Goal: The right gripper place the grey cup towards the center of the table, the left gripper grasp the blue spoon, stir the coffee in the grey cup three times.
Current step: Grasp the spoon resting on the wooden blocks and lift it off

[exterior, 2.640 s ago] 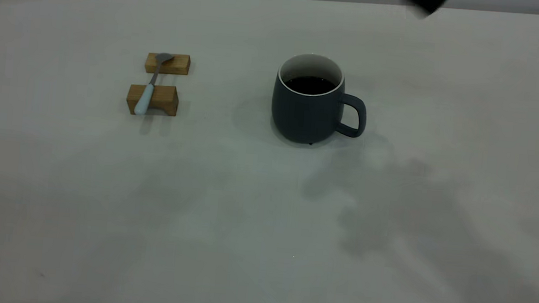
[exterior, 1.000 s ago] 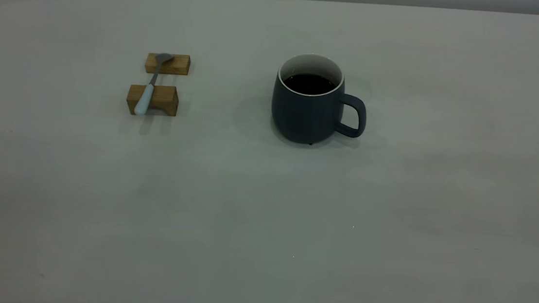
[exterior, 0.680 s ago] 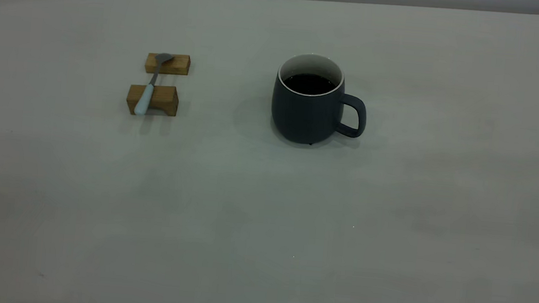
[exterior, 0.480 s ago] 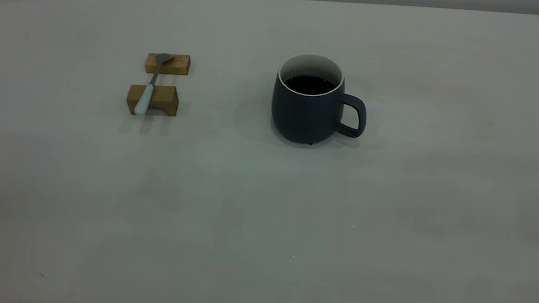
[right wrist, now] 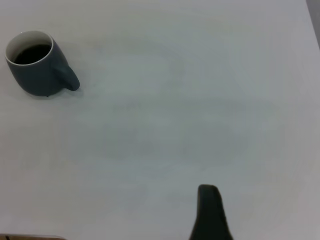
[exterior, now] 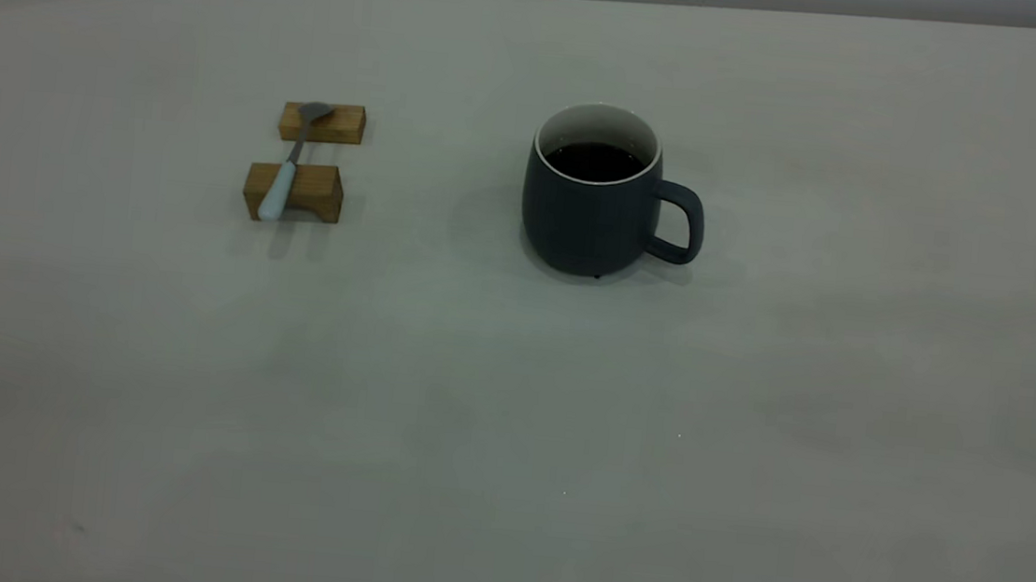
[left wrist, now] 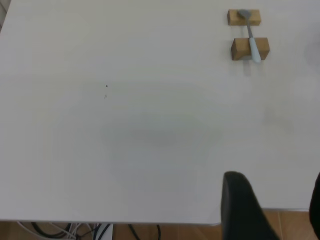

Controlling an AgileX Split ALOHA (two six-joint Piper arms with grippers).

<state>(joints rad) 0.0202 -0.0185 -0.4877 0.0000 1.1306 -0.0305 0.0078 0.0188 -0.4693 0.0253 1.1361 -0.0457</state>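
Grey matte, white inside, the grey cup (exterior: 593,204) stands upright on the table (exterior: 507,421), about midway between its left and right edges and toward the far edge, its loop handle pointing toward my right side. The coffee (exterior: 595,162) lies dark and round below the rim. Well apart from the cup, toward the left edge, the blue spoon (exterior: 288,164) bridges two wooden blocks (exterior: 316,161): its metal bowl rests on the farther block and its pale handle crosses the nearer one, overhanging it toward the near edge.

Bare tabletop surrounds both things on every side, with the widest stretch running to the near edge.

My left gripper (left wrist: 272,207) hangs over the table's edge on my left side, far from the spoon; one dark finger (left wrist: 240,205) shows plainly and a second sliver sits apart from it at the frame's border, so the jaws look spread, with nothing between them. My right gripper (right wrist: 210,212) hovers over open tabletop far from the cup; only one finger shows, so I cannot tell how its jaws stand.
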